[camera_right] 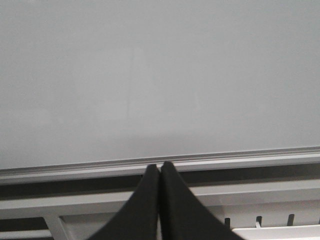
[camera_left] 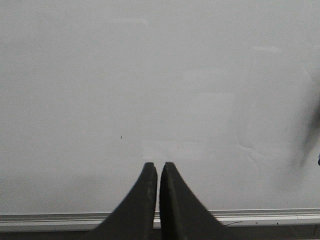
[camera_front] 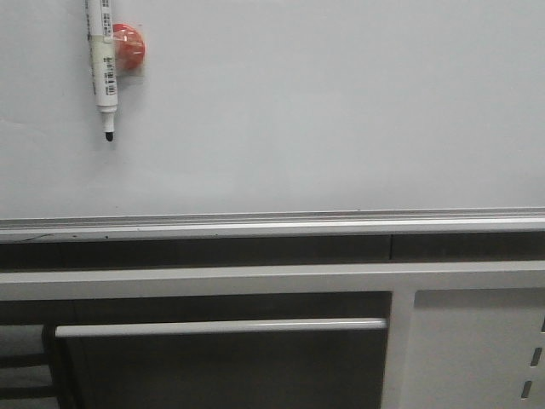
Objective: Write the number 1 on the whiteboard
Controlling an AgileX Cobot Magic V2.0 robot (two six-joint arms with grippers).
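Observation:
The whiteboard (camera_front: 324,111) fills the upper front view, pale and glossy, with a silver rail (camera_front: 272,224) along its bottom edge. No dark stroke of the number 1 shows on it. A white marker pen (camera_front: 103,64) hangs upright at the top left, black tip down, beside a red round magnet (camera_front: 129,45). Neither arm shows in the front view. My left gripper (camera_left: 158,165) is shut and empty, facing the bare board (camera_left: 160,75). My right gripper (camera_right: 160,165) is shut and empty, its tips level with the board's rail (camera_right: 160,161).
Below the board stands a white metal frame (camera_front: 255,279) with a horizontal bar (camera_front: 221,327) and a slotted panel (camera_front: 477,349) at the right. A blurred dark shape (camera_left: 311,135) sits at the edge of the left wrist view.

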